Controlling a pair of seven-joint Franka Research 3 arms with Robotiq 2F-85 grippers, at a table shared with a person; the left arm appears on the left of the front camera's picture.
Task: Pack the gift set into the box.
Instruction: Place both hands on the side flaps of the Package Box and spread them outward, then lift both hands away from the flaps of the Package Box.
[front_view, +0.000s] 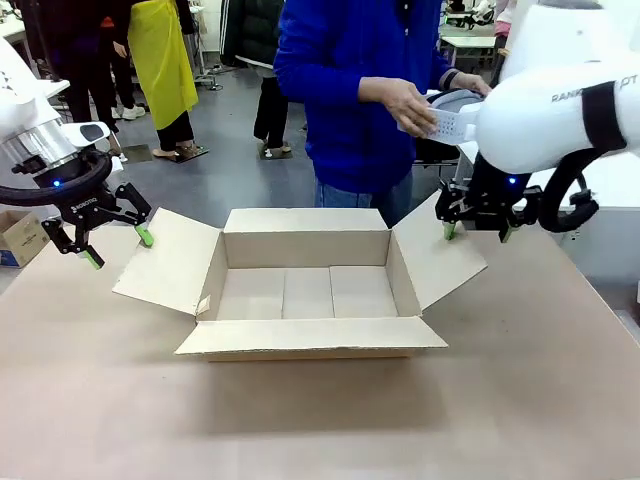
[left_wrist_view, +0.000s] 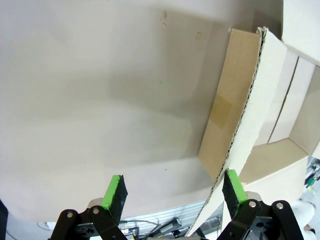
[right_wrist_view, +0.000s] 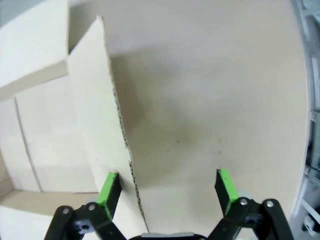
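Note:
The brown cardboard box (front_view: 305, 290) lies open and empty at mid-table, all four flaps spread. My left gripper (front_view: 118, 248) hangs open at the outer edge of the left flap (front_view: 165, 262). In the left wrist view that flap's edge (left_wrist_view: 240, 125) runs between the fingers, close to one green pad (left_wrist_view: 234, 186). My right gripper (front_view: 477, 233) is open at the right flap (front_view: 440, 255); its wrist view shows the flap edge (right_wrist_view: 120, 135) just inside one pad (right_wrist_view: 108, 187). A person in blue holds the white perforated basket (front_view: 447, 124) of the gift set beyond the box, with something grey on top.
Bare brown table (front_view: 320, 420) lies in front of the box and on both sides. A small printed cardboard box (front_view: 20, 238) sits off the far left edge. People stand on the floor behind.

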